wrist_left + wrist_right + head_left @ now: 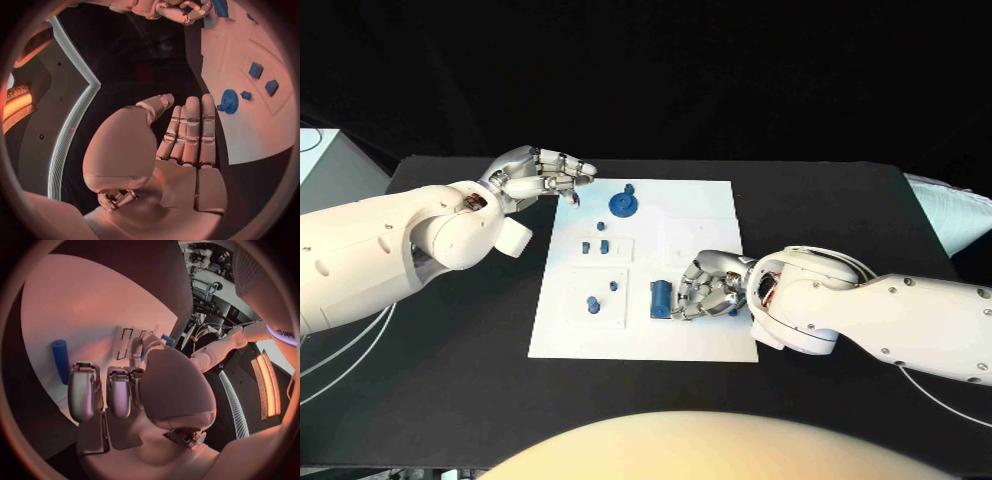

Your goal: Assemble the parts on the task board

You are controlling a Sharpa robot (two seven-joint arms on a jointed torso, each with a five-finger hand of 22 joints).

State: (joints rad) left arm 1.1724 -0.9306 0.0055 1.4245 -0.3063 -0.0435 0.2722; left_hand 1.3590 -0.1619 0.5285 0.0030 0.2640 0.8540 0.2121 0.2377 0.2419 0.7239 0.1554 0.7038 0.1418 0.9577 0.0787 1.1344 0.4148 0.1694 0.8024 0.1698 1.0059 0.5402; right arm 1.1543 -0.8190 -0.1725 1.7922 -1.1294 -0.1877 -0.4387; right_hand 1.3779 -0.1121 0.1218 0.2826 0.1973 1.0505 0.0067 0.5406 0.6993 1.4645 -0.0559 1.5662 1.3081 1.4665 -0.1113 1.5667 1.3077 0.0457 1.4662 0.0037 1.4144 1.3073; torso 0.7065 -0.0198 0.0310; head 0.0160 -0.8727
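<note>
The right hand (705, 287) is held above the task board (689, 205), near its front right part. Its fingers (692, 300) are curled in and bunched together. A blue roller (661, 297) lies flat on the board just beside those fingers, on the side toward the middle of the board. From the head view I cannot tell if the fingers touch it. In the right wrist view the roller (60, 360) lies apart from the fingertips (82, 395), so the hand looks like it holds nothing (a small blue bit (167, 339) peeks out past the thumb, and I cannot tell what it is).

The left hand (540, 175) is at the far left corner of the board. In the left wrist view its fingers (191, 131) are straight and side by side, with the thumb out to the side. Nothing is in them. A blue gear (625, 204) stands on the board near these fingers but not touching them. A small blue piece (568, 199) sits right by the fingers at the board's edge.

More small blue pieces sit farther in: two little blocks (596, 243) in a marked square, and two more bits (602, 296) in the square below it.

The white board lies in the middle of the black surface (848, 210).
</note>
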